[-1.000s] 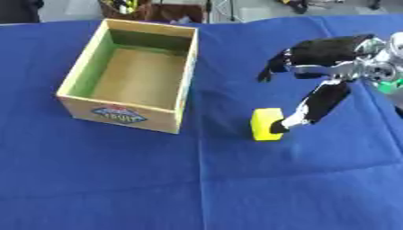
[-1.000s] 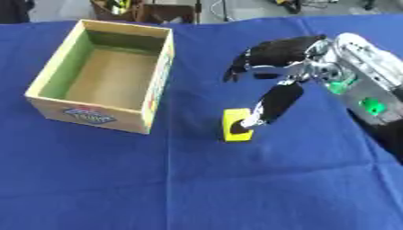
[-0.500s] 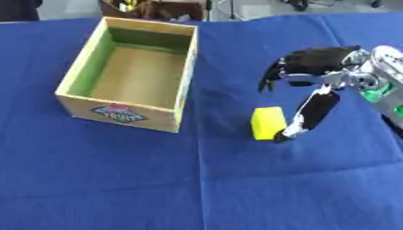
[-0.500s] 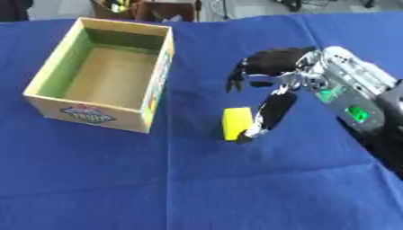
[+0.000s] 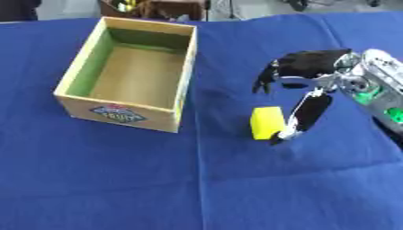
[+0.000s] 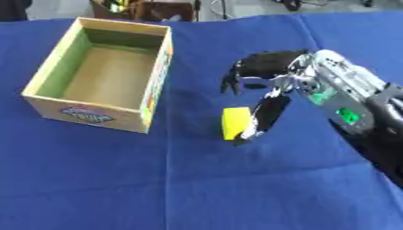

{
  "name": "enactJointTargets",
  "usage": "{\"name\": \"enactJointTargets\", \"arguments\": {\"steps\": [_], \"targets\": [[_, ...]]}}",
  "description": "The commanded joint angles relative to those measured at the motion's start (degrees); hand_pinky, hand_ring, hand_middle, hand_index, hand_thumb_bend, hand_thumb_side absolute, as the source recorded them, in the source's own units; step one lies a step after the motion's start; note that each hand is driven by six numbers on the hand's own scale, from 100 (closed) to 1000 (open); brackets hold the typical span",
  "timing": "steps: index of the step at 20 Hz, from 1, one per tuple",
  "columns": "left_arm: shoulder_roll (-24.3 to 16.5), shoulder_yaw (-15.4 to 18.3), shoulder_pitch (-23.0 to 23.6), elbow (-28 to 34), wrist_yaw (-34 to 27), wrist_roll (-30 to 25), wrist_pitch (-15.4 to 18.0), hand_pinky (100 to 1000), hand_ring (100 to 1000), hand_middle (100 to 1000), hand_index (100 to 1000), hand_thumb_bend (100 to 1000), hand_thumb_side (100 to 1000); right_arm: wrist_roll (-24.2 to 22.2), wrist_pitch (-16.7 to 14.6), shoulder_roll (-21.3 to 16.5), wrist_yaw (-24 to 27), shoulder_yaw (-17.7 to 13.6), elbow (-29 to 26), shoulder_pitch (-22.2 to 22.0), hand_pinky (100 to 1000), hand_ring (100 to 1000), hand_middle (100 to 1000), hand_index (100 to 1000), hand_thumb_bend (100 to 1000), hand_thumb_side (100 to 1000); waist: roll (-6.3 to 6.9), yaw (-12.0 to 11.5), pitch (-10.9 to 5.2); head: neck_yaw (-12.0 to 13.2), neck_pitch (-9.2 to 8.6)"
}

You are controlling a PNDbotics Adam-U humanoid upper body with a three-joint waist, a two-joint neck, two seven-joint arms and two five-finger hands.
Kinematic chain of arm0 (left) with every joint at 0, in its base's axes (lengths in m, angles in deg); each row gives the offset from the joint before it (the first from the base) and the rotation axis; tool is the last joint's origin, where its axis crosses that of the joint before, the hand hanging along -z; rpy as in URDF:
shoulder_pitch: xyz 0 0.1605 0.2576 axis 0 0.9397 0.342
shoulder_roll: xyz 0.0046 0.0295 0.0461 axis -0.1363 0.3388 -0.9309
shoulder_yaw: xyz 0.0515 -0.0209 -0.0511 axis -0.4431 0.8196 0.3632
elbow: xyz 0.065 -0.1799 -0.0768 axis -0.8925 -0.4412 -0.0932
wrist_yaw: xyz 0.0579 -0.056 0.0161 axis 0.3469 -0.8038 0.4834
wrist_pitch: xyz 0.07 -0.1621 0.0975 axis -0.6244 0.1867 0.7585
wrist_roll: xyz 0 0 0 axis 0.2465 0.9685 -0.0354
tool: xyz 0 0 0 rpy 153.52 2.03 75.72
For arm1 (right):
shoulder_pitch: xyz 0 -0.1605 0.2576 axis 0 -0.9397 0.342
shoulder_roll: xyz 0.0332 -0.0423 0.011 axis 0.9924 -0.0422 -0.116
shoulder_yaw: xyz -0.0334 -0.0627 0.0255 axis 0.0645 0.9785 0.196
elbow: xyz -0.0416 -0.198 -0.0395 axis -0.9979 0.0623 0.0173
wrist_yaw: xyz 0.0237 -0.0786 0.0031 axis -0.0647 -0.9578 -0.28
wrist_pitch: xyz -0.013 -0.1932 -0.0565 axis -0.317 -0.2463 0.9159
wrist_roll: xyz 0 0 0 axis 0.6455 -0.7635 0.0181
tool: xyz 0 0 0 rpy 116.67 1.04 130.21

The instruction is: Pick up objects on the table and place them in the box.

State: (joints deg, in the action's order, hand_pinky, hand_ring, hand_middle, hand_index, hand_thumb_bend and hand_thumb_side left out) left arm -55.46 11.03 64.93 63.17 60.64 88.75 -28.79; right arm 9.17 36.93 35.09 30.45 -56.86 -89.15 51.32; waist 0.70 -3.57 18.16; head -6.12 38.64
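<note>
The yellow block stands on the blue cloth just right of the open box, whose inside shows green walls and a bare cardboard floor. The right hand spreads wide over the block, thumb touching its right side, fingers curled above.

Right hand: black fingers and thumb, glossy, with silver linkages showing between the segments. Silver metal joint at the wrist, round hub visible on it. Forearm has a light grey/silver shell with green patches set into it, looks like lit indicators or labels, can't read them. Further up, the arm goes plain black toward the lower right edge. No loose cables visible on the arm. Left arm not shown.
</note>
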Motion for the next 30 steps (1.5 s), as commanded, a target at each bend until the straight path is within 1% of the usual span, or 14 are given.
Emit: {"name": "enactJointTargets", "arguments": {"steps": [1, 8, 13, 14, 16, 19, 22, 24, 28, 30], "targets": [[-0.54, -0.15, -0.73, 0.99, -0.07, -0.21, 0.13, 484, 590, 653, 756, 163, 1000, 0.41, -0.77, -0.28, -1.02, -0.84, 0.97, 0.38, 760, 836, 617, 840, 688, 575, 0.05, -0.03, -0.86, -0.12, -0.73], [-0.49, -0.13, -0.75, 0.99, -0.08, -0.33, 0.16, 484, 591, 653, 755, 162, 1000, 1.25, -1.87, 0.51, -2.88, -1.24, 3.65, -0.51, 761, 838, 613, 823, 657, 557, 0.11, -0.03, -0.79, -0.26, -0.86], [-0.48, -0.15, -0.73, 0.99, -0.13, -0.38, 0.15, 484, 591, 653, 755, 162, 1000, 1.82, -2.26, 0.78, -3.46, -1.38, 4.39, -0.7, 759, 837, 601, 798, 600, 580, 0.17, 0.09, -0.79, -0.44, -0.97], [-0.48, -0.18, -0.74, 0.99, -0.14, -0.41, 0.15, 484, 591, 654, 755, 162, 1000, 2.01, -2.29, 0.81, -3.48, -1.41, 4.43, -0.68, 757, 836, 591, 783, 568, 591, 0.17, 0.12, -0.79, -0.46, -1.02], [-0.47, -0.22, -0.77, 0.99, -0.15, -0.49, 0.14, 484, 591, 654, 755, 162, 1000, 2.57, -2.25, 0.86, -3.45, -1.52, 4.43, -0.67, 752, 832, 578, 758, 539, 616, 0.16, 0.16, -0.76, -0.49, -1.05], [-0.45, -0.2, -0.79, 0.99, -0.17, -0.52, 0.15, 484, 591, 654, 755, 161, 1000, 3.45, -2.19, 1.0, -3.55, -1.55, 4.45, -0.74, 747, 827, 557, 727, 522, 618, 0.16, 0.14, -0.71, -0.51, -1.06], [-0.39, -0.2, -0.8, 0.99, -0.19, -0.53, 0.13, 484, 591, 654, 754, 161, 1000, 4.14, -2.05, 1.44, -3.53, -1.6, 4.76, -0.79, 735, 816, 532, 708, 473, 634, 0.21, 0.1, -0.66, -0.57, -1.13], [-0.37, -0.22, -0.82, 0.99, -0.19, -0.56, 0.13, 484, 591, 654, 754, 161, 1000, 4.66, -1.94, 1.68, -3.55, -1.63, 5.04, -0.79, 733, 813, 525, 701, 450, 621, 0.26, 0.09, -0.62, -0.64, -1.15], [-0.37, -0.22, -0.87, 0.99, -0.24, -0.6, 0.19, 484, 591, 654, 754, 162, 1000, 4.53, -2.18, 1.93, -3.9, -1.47, 5.67, -0.87, 732, 810, 517, 694, 440, 561, 0.32, 0.04, -0.61, -0.74, -1.1], [-0.36, -0.25, -0.88, 0.99, -0.31, -0.64, 0.17, 484, 592, 654, 754, 160, 1000, 4.18, -2.32, 2.04, -3.93, -1.45, 5.97, -0.93, 727, 804, 511, 688, 403, 548, 0.34, 0.0, -0.62, -0.77, -1.14]]}}
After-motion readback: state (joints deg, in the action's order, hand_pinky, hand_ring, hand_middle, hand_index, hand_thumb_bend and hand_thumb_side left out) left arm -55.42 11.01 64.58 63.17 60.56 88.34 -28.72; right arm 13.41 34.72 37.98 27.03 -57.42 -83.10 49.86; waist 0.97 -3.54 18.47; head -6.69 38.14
